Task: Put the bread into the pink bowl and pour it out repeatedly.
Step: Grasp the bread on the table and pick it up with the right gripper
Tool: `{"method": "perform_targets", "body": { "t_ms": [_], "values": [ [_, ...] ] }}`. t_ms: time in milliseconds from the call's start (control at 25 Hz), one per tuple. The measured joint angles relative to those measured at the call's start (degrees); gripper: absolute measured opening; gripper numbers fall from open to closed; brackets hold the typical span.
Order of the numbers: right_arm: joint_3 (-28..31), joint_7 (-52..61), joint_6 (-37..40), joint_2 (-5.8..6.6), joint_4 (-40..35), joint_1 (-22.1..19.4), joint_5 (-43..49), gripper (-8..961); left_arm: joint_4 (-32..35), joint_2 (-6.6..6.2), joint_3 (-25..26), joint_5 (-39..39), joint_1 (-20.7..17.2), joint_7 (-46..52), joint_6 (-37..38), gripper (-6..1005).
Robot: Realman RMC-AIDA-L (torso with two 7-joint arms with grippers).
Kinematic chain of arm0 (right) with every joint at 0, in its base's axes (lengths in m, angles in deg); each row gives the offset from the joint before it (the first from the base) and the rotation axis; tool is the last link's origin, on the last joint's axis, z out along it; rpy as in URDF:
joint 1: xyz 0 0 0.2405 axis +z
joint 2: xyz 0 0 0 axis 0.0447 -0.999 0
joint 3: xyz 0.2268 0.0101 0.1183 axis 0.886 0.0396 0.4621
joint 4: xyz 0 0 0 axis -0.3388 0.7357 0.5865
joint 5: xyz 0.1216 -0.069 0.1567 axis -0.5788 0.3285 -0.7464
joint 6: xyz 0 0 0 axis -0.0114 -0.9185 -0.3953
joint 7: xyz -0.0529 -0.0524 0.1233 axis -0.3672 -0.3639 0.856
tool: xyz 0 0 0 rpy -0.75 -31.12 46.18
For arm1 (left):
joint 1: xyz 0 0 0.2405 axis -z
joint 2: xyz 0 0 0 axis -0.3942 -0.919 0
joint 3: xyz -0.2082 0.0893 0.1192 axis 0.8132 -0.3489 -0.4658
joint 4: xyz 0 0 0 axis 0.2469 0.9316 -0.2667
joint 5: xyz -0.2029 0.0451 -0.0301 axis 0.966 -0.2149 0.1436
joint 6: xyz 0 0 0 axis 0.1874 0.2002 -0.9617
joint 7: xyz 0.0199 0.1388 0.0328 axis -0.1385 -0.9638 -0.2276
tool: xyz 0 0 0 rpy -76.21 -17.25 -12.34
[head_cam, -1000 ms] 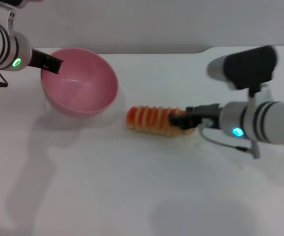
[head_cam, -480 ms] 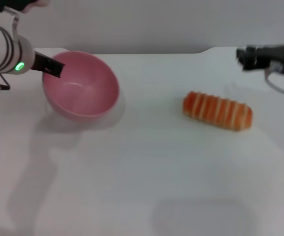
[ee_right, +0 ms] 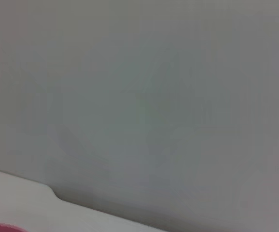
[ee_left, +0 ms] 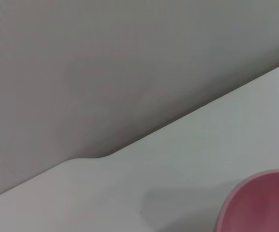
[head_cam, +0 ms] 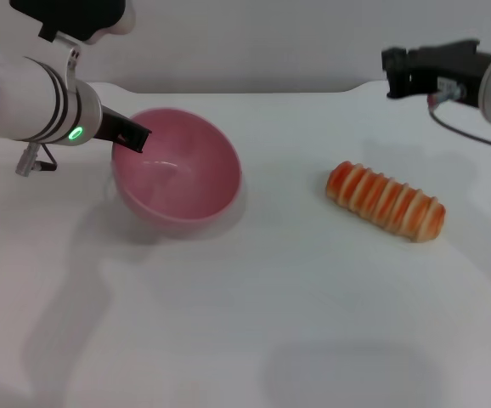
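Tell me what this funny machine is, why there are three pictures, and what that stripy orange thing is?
It is a robot with two white arms, and each arm ends in a gripper, a bit like a hand. The big picture comes from a camera on its head, looking down at a white table. The other two come from cameras on its wrists, and they mostly show the wall. The left gripper is at the rim of the pink bowl, which is tipped and empty. The stripy thing is the bread, lying on the table by itself. The right gripper hangs up high, away from the bread, holding nothing.
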Motion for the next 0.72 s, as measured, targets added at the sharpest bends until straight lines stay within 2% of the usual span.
{"method": "perform_targets", "body": {
  "t_ms": [120, 360, 720],
  "values": [
    [-0.2, 0.8, 2.1, -0.04, 3.4, -0.6, -0.3, -2, 0.0, -0.08, 0.0, 0.0, 0.1, 0.3, 0.0, 47],
    [-0.4, 0.4, 4.5, -0.06, 5.5, -2.1, 0.1, 64, -0.1, -0.33, 0.1, 0.0, 0.2, 0.5, 0.0, 47],
    [-2.2, 0.5, 7.4, 0.00, 11.0, -2.3, -0.3, 430, -0.6, -0.34, 0.0, 0.0, 0.7, 0.4, 0.0, 47]
  ]
}}
